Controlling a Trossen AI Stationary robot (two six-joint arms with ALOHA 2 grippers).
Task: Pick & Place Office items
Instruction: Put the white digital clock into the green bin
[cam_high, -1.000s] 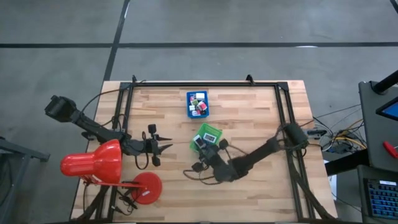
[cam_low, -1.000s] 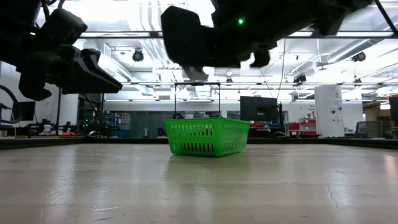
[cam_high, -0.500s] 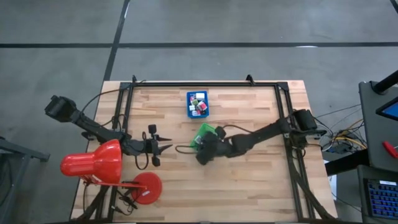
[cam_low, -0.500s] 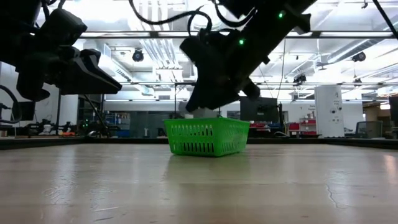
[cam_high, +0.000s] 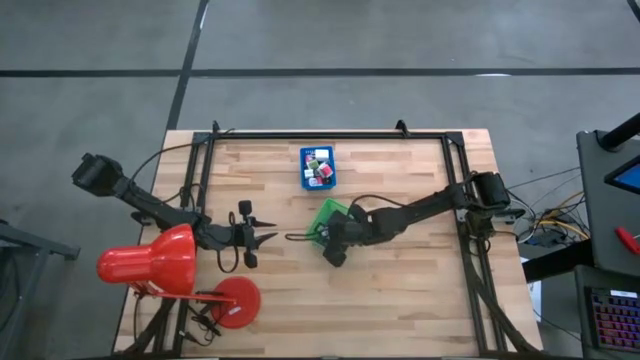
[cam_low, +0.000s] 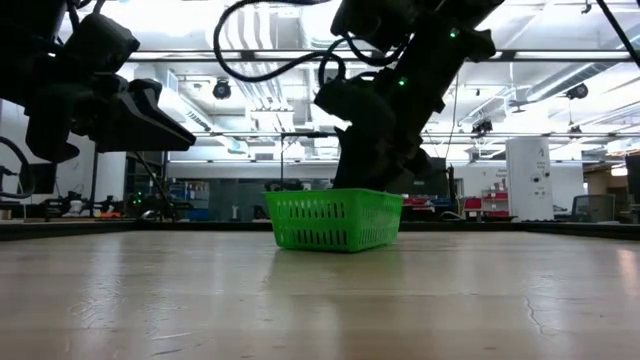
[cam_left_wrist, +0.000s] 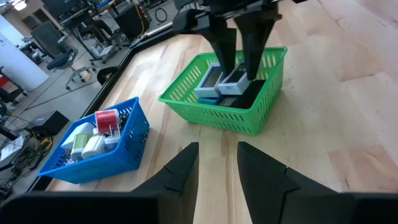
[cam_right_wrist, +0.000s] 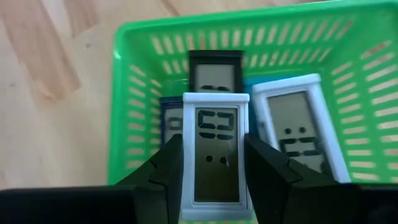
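Observation:
A green tray (cam_high: 328, 212) stands mid-table and holds several flat display pieces: a black-framed one (cam_right_wrist: 216, 71), a white one (cam_right_wrist: 295, 127) and a blue one (cam_right_wrist: 169, 124). My right gripper (cam_right_wrist: 214, 163) points down into this tray (cam_left_wrist: 249, 115), shut on a white-framed display piece (cam_right_wrist: 215, 152). A blue tray (cam_high: 319, 168) toward the far edge holds white, red and green pieces (cam_left_wrist: 93, 134). My left gripper (cam_left_wrist: 217, 155) hovers open above the wood left of the green tray (cam_high: 266, 238), touching nothing. My right gripper pinches the white-framed display piece between its two fingers, which lie on its long side edges (cam_right_wrist: 186, 162). The fingers (cam_left_wrist: 224, 43) come from above, pointing down. The piece sits inside the green tray over the other pieces; whether it touches them I cannot tell.
A big red desk lamp (cam_high: 150, 262) with its round base (cam_high: 235, 303) stands at the near left corner. Black frame rails (cam_high: 330, 137) border the table. Bare wood (cam_high: 420, 290) lies near and right of the green tray.
My right gripper has started from above the green tray, tipped to point downward, and come down into the tray with the white piece between its fingers. My left arm has kept still.

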